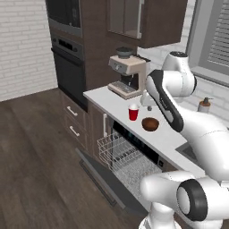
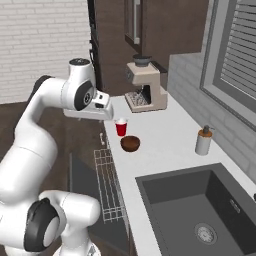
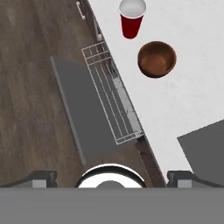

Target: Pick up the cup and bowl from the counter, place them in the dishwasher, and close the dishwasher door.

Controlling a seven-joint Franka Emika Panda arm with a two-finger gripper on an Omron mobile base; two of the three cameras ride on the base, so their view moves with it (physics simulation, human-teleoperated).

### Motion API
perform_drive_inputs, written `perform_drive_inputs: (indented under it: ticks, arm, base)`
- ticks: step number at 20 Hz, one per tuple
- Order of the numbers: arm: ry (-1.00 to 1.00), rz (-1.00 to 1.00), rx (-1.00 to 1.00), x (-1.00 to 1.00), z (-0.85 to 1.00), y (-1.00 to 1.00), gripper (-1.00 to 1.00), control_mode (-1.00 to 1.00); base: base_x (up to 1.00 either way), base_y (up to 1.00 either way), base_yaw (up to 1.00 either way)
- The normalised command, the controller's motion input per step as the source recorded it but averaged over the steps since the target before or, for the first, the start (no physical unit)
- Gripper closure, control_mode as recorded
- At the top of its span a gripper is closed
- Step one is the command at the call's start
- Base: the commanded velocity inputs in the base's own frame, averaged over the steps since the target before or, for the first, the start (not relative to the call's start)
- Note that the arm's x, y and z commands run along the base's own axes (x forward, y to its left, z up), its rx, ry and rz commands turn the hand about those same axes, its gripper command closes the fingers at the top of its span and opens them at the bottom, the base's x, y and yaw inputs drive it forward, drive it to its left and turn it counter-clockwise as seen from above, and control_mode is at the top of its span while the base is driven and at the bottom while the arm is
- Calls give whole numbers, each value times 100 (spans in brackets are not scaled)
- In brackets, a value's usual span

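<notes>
White arm raised, end effector spread wide above open dishwasher door.

You're in a home kitchen, rendered. Long pale counter over brown wood cabinets, w/ a dark sink set in and a soap bottle beside it. Coffee machine sits at the counter's far end, black wall oven next to it. Under-counter dishwasher w/ door dropped, wire rack pulled out. White brick wall, window w/ blinds, wood plank floor.
</notes>
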Motion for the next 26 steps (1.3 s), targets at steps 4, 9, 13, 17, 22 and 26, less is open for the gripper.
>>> perform_drive_inputs:
  ticks: [4, 9, 13, 17, 22, 26]
  arm:
    - [5, 4, 0, 53, -15, -77, -100, -100]
    - [7, 0, 0, 82, -34, -39, -100, -100]
    - [3, 2, -5, 81, -59, -2, -100, -100]
    - [3, 0, -11, 62, -77, 8, -100, -100]
    - [1, 0, -13, 34, -80, 14, -100, -100]
    - [4, 0, -9, 19, -72, 17, -100, -100]
  base:
    - [0, 0, 0]
    - [0, 0, 0]
    - [0, 0, 0]
    - [0, 0, 0]
    - [0, 0, 0]
    - [0, 0, 0]
